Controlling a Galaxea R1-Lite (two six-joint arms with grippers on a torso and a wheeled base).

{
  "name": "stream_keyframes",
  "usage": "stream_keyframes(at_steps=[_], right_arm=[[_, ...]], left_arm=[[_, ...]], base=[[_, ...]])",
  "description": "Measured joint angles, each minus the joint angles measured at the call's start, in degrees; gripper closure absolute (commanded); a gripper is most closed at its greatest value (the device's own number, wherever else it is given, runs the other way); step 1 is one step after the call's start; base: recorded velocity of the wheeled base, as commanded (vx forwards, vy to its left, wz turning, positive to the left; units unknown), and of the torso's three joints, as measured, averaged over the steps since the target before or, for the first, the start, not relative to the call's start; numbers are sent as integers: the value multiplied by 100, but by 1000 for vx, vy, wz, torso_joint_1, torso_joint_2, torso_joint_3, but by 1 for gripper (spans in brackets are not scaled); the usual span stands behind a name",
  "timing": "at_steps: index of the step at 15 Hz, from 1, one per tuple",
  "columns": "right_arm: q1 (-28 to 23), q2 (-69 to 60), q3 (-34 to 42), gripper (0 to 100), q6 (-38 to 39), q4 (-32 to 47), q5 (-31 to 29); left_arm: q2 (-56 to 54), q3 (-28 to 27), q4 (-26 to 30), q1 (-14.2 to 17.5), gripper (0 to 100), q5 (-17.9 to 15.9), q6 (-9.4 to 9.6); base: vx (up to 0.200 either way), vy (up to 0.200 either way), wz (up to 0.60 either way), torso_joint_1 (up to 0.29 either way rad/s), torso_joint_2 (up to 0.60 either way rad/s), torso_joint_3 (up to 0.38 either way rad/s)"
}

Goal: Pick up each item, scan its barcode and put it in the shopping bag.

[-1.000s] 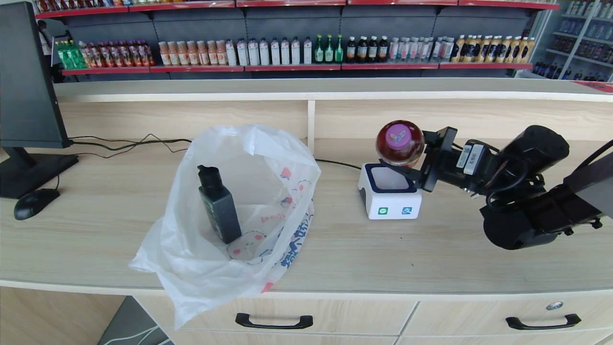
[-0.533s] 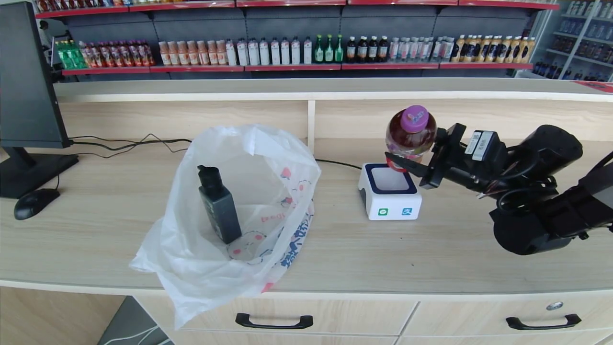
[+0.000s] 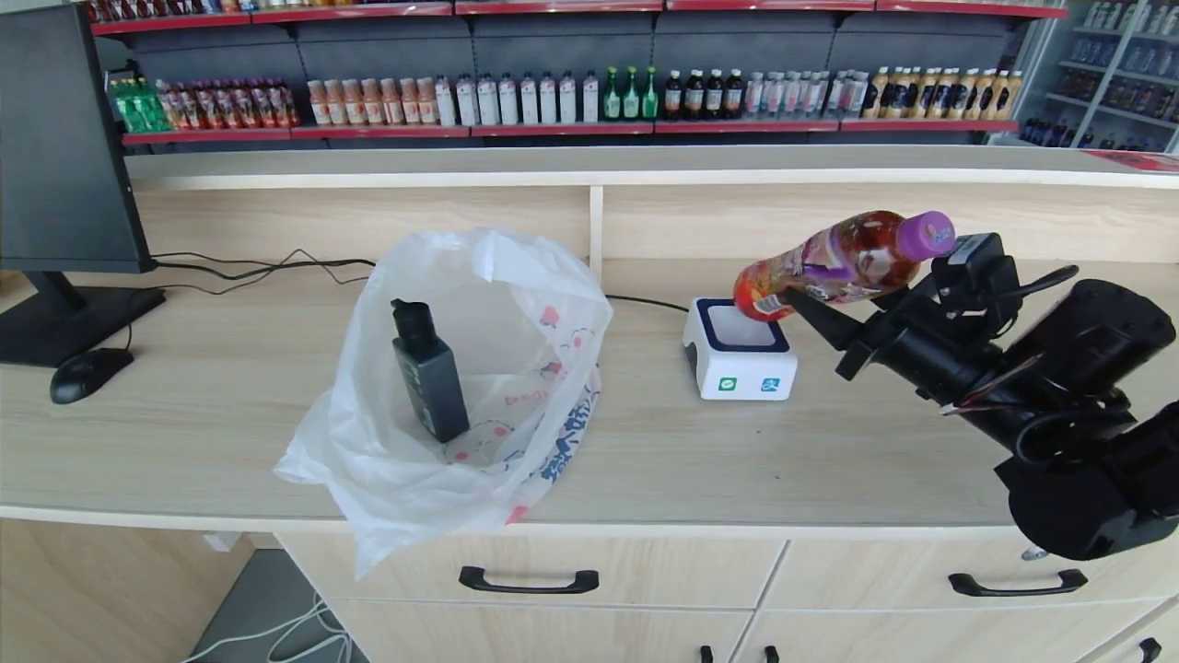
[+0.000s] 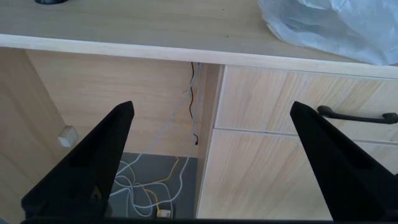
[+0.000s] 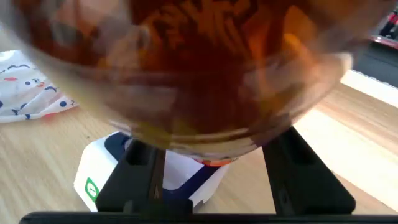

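Note:
A bottle of red-brown drink (image 3: 838,262) with a purple cap lies tilted in my right gripper (image 3: 861,295), which is shut on it. Its base hangs just over the dark window of the white scanner box (image 3: 740,361). The same bottle (image 5: 205,68) looms close in the right wrist view, with the scanner (image 5: 149,177) beneath it. The white plastic shopping bag (image 3: 479,387) stands open to the scanner's left, and a dark pump bottle (image 3: 428,373) stands upright inside it. My left gripper (image 4: 211,155) hangs open out beyond the counter's front edge, higher than the counter top.
A monitor (image 3: 69,147) and a mouse (image 3: 83,375) sit at the counter's far left, with cables (image 3: 249,267) running behind the bag. A raised ledge (image 3: 589,175) backs the counter. Bare wood lies in front of the scanner.
The right gripper has turned the bottle from upright, cap toward the camera, to lying tilted with its cap pointing right. The head camera has shifted slightly.

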Motion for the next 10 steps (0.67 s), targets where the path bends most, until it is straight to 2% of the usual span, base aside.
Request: stream_keyframes(at_steps=[3,10], right_arm=[[88,-199,172,100,273,2,-138],[101,-447,23,100,547,-18,-156]], left_arm=[[0,0,2,5,0,-2,-2],[0,0,2,0,0,0,-2]], base=[[0,0,0,0,0,0],[0,0,0,-8,-2,2]])
